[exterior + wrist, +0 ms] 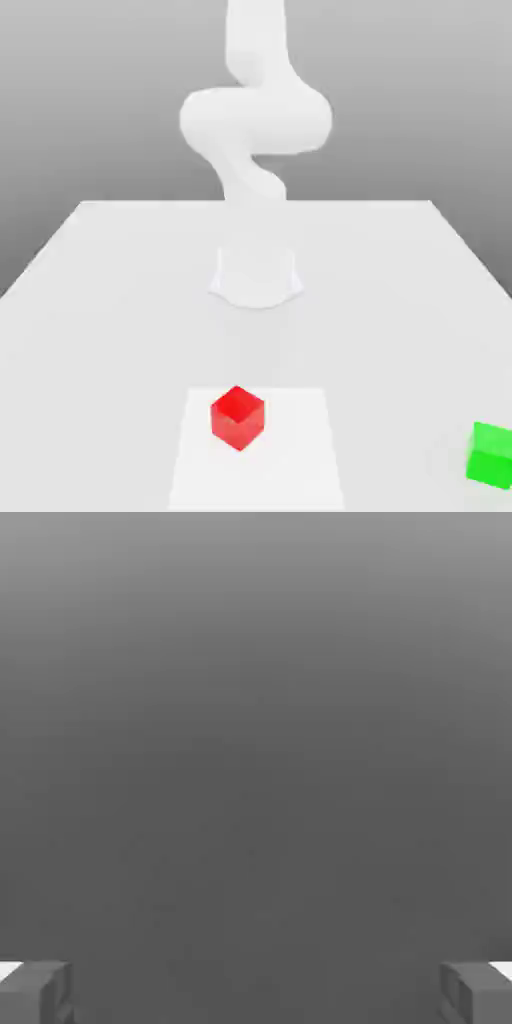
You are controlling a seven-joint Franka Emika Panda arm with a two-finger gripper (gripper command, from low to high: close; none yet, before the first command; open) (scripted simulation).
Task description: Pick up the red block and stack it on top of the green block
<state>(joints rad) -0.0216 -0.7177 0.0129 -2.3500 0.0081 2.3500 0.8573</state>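
The claw [256, 992] is standing open in the hand view, its two fingers [40, 994] spreading well apart, with plain grey background [256, 762] filling the space between them. Neither finger is touching a block.

Nearest in the exterior view, the green block [490, 456] is resting on the worktop [110, 350], apart from the claw. It is sitting toward the exterior view's right, where the picture's edge is cutting off part of it.

A white patch [290, 460] is lying flat on the worktop, also apart from the claw. On it, toward its far edge and to the exterior view's left of its middle, the red block [238, 418] is resting, turning a corner toward the camera. It is lying outside the claw's grasp and well apart from the green block; its exact direction from the claw is staying unclear.

Farther back, the arm's base [256, 280] is standing on the worktop, beyond both blocks. From it the white arm [256, 120] is rising and bending, its upper part running past the exterior view's top edge. Behind everything, a grey backdrop [100, 100] is stretching.
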